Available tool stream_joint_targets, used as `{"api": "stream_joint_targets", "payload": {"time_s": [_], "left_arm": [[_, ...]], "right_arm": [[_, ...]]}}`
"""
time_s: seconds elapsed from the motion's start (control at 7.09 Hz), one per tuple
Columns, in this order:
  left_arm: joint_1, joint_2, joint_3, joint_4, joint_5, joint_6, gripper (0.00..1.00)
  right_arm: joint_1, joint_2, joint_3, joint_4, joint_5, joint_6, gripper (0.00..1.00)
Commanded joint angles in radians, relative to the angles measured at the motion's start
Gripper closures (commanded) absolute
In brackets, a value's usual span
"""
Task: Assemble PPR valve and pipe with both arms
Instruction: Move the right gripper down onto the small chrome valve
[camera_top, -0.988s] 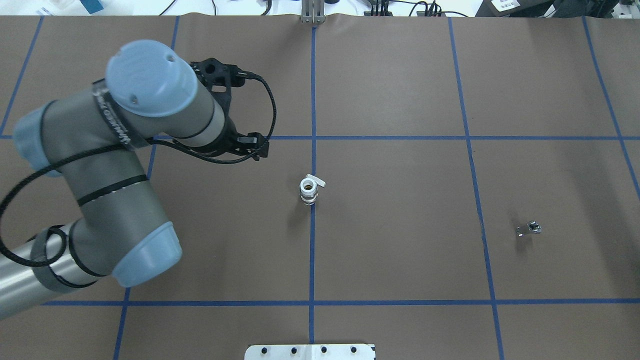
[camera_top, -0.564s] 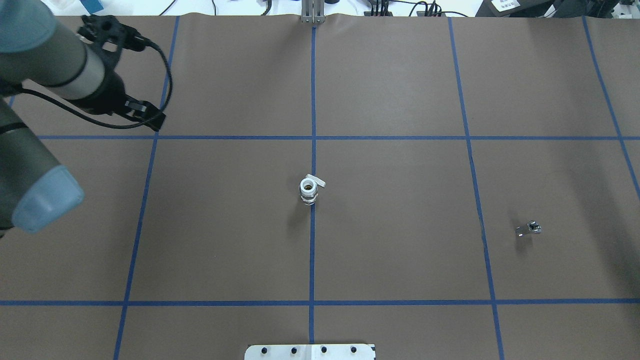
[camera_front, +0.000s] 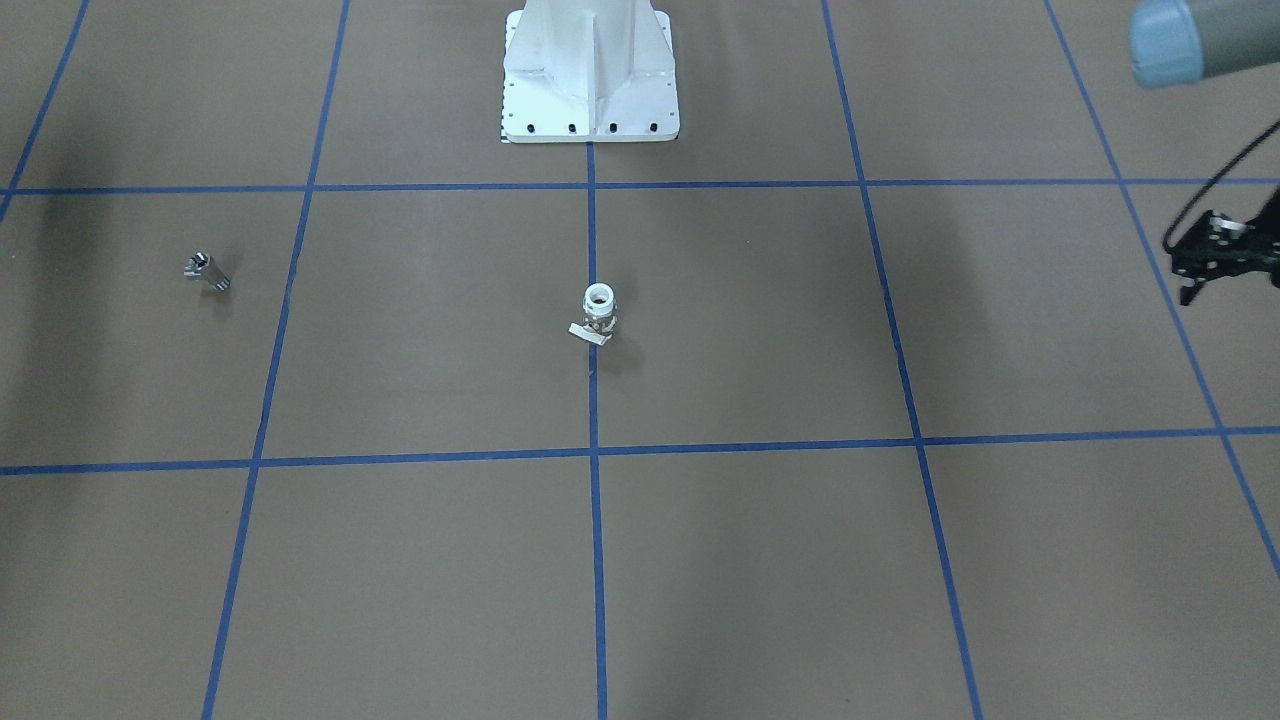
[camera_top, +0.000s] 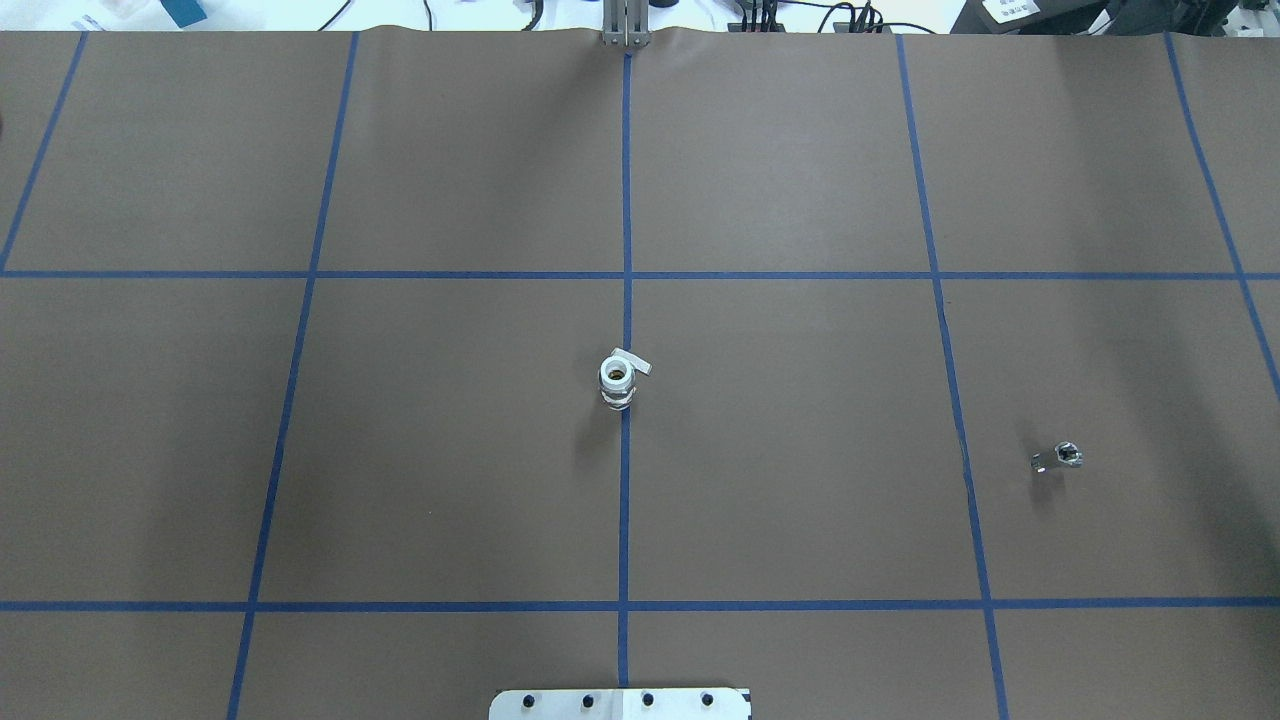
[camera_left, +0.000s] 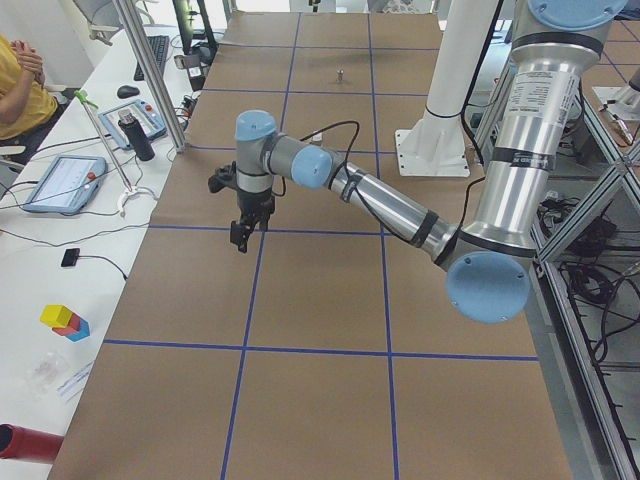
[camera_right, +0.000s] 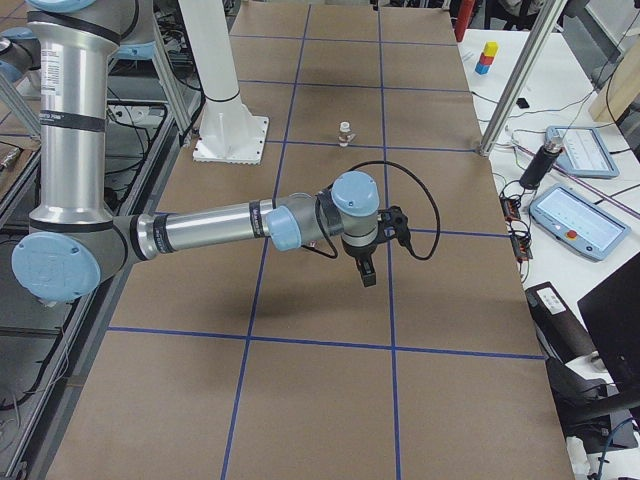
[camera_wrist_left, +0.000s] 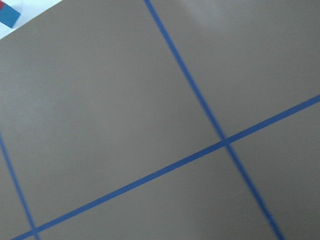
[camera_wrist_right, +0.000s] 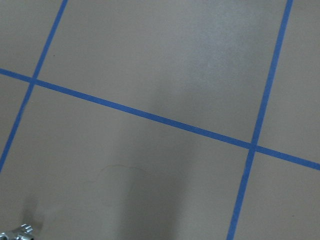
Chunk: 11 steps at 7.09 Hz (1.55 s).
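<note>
We find the PPR valve (camera_top: 617, 380) upright at the centre of the counter (camera_top: 800, 520), the pipe (camera_top: 1060, 458) standing upright well to the robot's right. The right pincer (camera_right: 365, 272) hangs nearer the pipe, the left pincer (camera_front: 1200, 268) far off leftward; the left is open, but we cannot tell the right's opening.

PPR valve (camera_top: 617, 381): upright on centre blue tape line (camera_top: 626, 200), white socket end up, metallic middle, flat white lever sticking out toward far side. Tiny shiny pipe (camera_top: 1058, 458): upright on its end, well apart from valve, toward robot's right. Near left arm (camera_left: 390, 208), left gripper (camera_left: 241, 244) pointing down; same for right arm (camera_right: 210, 228), right gripper (camera_right: 365, 275). Both well apart from parts.
</note>
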Motion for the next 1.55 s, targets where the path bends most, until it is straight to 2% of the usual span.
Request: {"api": "stream_joint_targets", "payload": {"time_s": [0.0, 0.14, 0.28, 0.56, 0.71, 1.13, 1.27, 1.41], "left_arm": [[-0.241, 0.022, 0.251, -0.111, -0.151, 0.316, 0.0], [-0.289, 0.043, 0.275, -0.113, -0.223, 0.371, 0.0], [-0.304, 0.081, 0.27, -0.115, -0.228, 0.37, 0.0], [-0.314, 0.109, 0.264, -0.115, -0.229, 0.366, 0.0], [-0.314, 0.109, 0.263, -0.115, -0.229, 0.366, 0.0], [-0.314, 0.109, 0.25, -0.115, -0.229, 0.367, 0.0], [-0.314, 0.109, 0.25, -0.115, -0.229, 0.366, 0.0], [-0.314, 0.109, 0.249, -0.115, -0.229, 0.367, 0.0]], "right_arm": [[-0.166, -0.001, 0.103, 0.0, -0.109, 0.276, 0.0], [-0.246, -0.001, 0.129, 0.001, -0.17, 0.376, 0.0], [-0.35, -0.004, 0.132, 0.03, -0.259, 0.439, 0.0], [-0.516, -0.085, 0.131, 0.241, -0.338, 0.65, 0.01], [-0.571, -0.086, 0.131, 0.251, -0.367, 0.671, 0.01], [-0.65, -0.093, 0.129, 0.253, -0.393, 0.673, 0.11], [-0.677, -0.093, 0.128, 0.253, -0.412, 0.673, 0.12], [-0.69, -0.094, 0.126, 0.253, -0.412, 0.673, 0.21]]}}
